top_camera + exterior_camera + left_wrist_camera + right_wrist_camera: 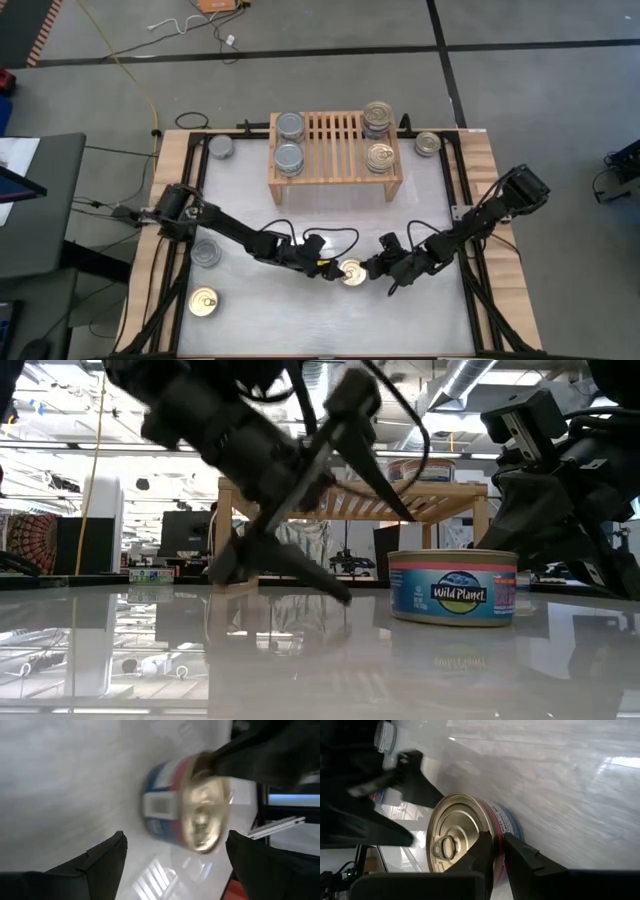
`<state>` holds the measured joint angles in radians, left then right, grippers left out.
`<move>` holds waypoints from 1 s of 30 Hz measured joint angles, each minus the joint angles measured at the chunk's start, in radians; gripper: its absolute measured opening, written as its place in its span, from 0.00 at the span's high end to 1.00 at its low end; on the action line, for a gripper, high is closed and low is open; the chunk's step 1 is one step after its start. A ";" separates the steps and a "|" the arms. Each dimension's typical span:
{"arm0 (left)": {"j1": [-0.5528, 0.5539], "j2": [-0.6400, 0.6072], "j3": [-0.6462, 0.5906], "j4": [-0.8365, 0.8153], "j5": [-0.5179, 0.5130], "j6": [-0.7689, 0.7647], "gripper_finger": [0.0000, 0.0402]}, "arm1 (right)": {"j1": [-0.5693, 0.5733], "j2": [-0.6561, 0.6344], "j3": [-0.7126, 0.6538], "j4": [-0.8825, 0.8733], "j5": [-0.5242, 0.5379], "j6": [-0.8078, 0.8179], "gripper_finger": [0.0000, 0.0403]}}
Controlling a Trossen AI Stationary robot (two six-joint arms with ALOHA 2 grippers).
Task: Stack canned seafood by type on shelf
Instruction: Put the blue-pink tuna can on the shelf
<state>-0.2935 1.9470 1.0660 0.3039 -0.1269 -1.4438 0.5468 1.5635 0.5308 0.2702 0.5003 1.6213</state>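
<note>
A gold-topped can is set on the table between both grippers; the left gripper is spread wide just beside it; the right gripper is pinched narrow at its rim.

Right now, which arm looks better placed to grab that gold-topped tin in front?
Probably the left: its pincer gapes open, facing the gold-topped tin squarely. The right pincer sits at the tin's edge.

The gold-top tin is motion-blurred in the left wrist view; the right claw hides its upper rim.
</note>
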 joint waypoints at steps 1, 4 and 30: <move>0.000 0.020 0.000 0.032 0.010 -0.014 0.19 | 0.000 0.000 0.000 0.000 0.000 0.000 0.83; -0.003 0.044 0.000 0.094 0.016 -0.044 0.19 | 0.000 0.000 0.000 0.004 0.000 0.000 0.83; -0.005 0.051 0.000 0.135 -0.005 -0.019 0.19 | 0.000 0.000 0.000 0.001 -0.003 0.001 0.83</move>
<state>-0.2988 1.9980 1.0657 0.4393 -0.1322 -1.4631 0.5468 1.5635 0.5306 0.2710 0.4976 1.6226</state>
